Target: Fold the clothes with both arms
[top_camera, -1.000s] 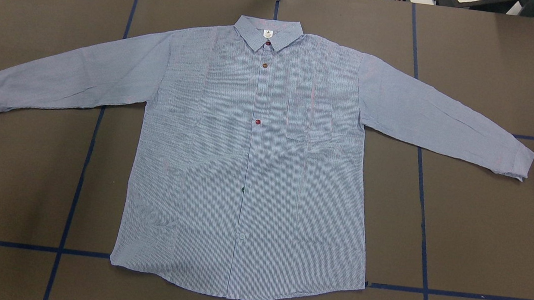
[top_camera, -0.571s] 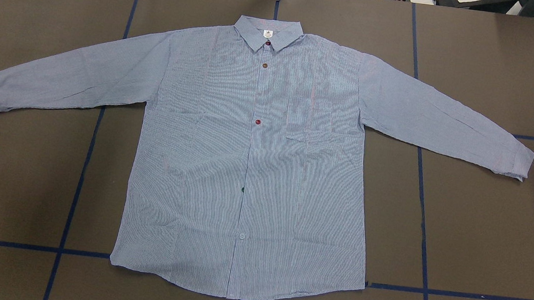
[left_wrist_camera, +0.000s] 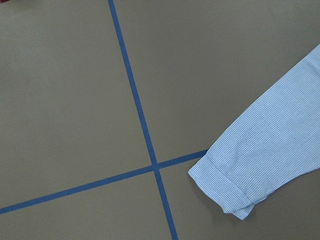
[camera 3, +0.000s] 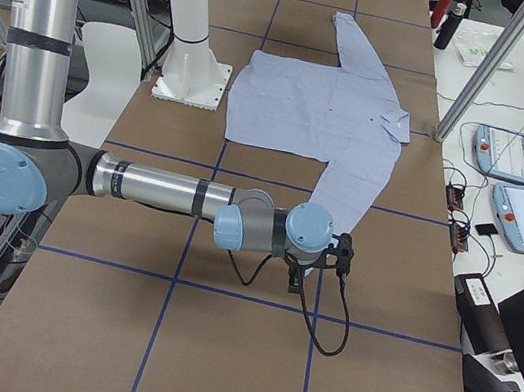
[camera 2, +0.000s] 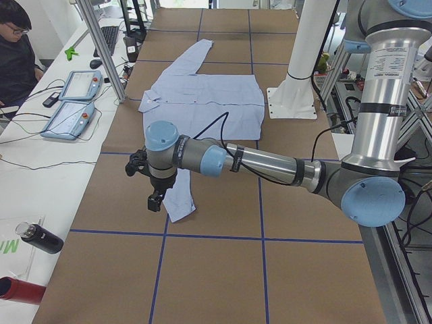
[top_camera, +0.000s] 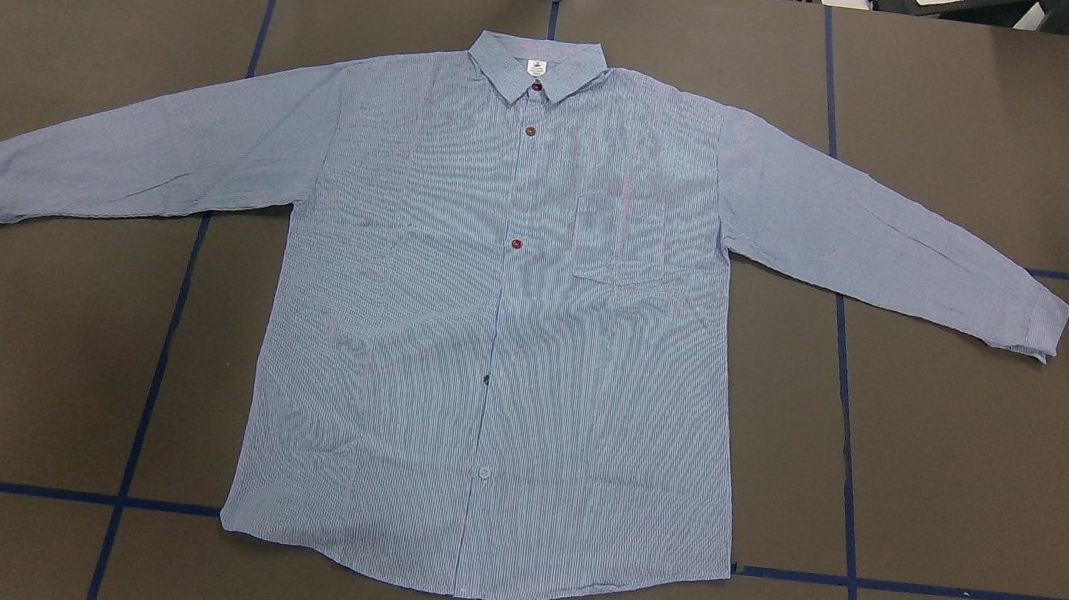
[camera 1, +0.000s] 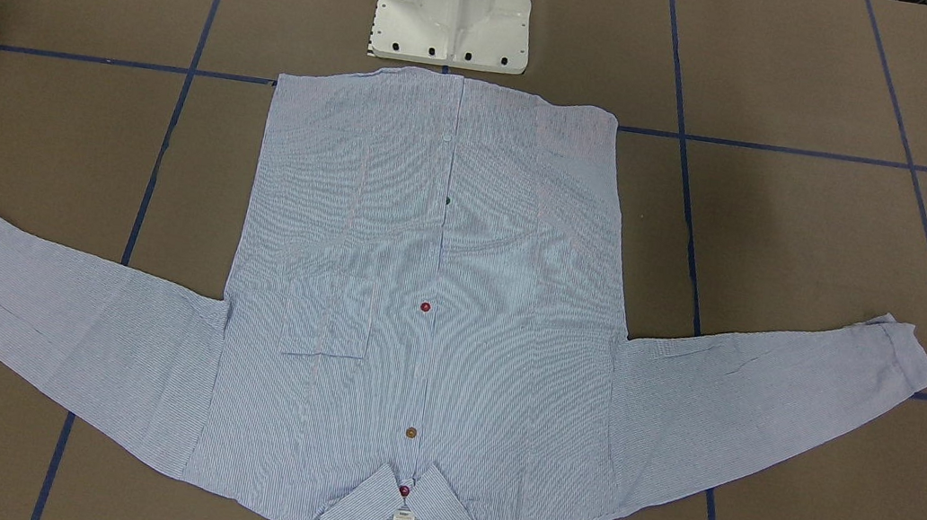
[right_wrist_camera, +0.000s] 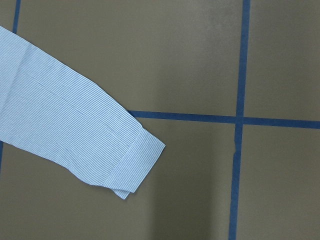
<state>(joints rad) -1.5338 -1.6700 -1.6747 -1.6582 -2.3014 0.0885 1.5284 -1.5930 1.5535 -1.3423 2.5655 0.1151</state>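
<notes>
**Shirt laid flat; both arms staged at the cuffs**

Front-facing: the shirt (camera 1: 423,291) lies buttons-up on the table (camera 1: 791,252), sleeves spread wide, which I judge suits a two-arm sleeve fold.

Overhead: the hem is nearest the robot and the collar (top_camera: 537,64) farthest.

Side views: the left gripper (camera 2: 154,200) and right gripper (camera 3: 296,281) each hang above a sleeve end, apparently holding nothing.

Wrist views: the left cuff (left_wrist_camera: 225,192) and right cuff (right_wrist_camera: 135,165) lie flat and untouched (no fingers in view). Both grippers are wide open.
</notes>
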